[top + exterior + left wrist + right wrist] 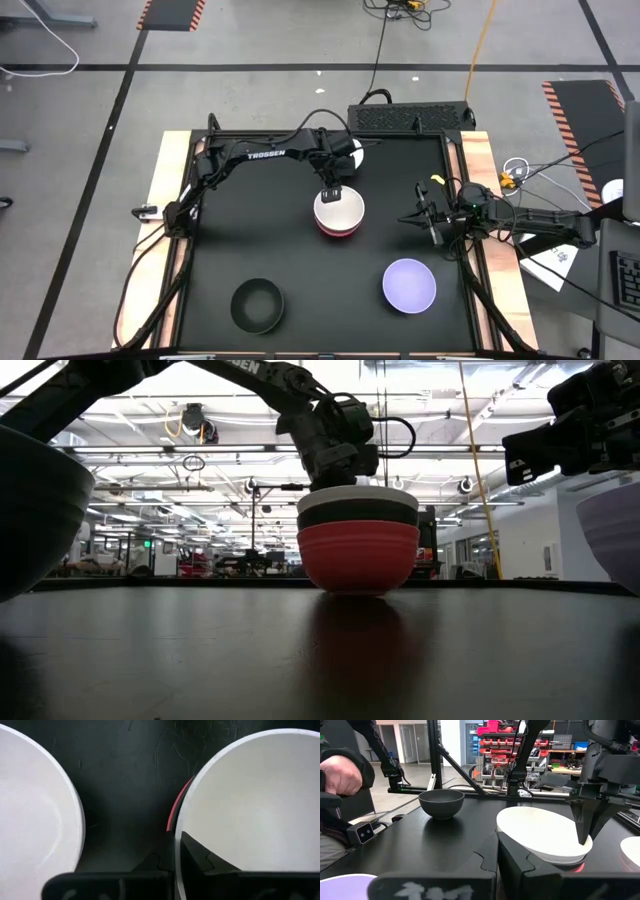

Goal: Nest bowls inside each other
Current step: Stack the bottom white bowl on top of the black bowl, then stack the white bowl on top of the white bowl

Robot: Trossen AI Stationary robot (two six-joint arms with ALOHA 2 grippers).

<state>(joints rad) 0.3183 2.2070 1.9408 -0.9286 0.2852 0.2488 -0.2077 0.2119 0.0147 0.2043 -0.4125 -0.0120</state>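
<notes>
The black table fills the middle of the high view, a matte dark sheet framed by pale wooden edges; wide bare stretches lie at its left side and along the bottom between the loose bowls.

The left arm reaches from the table's left edge up and across to the centre, where the left gripper stands at the top rim of the stack of bowls. Its fingers straddle that rim, one inside and one outside, clamped on the white bowl that tops the stack. In the low view the stack shows a smooth red bowl at the bottom, a black band above it and a white rim on top.

The right arm waits at the right edge of the table, its right gripper pointing toward the centre with fingers closed together, holding nothing.

A pale lavender bowl sits lower right, a black bowl lower left, both well apart from the stack. Another white bowl sits just above the stack, partly under the left arm.

A person's hand shows in the right wrist view, beyond the table.
</notes>
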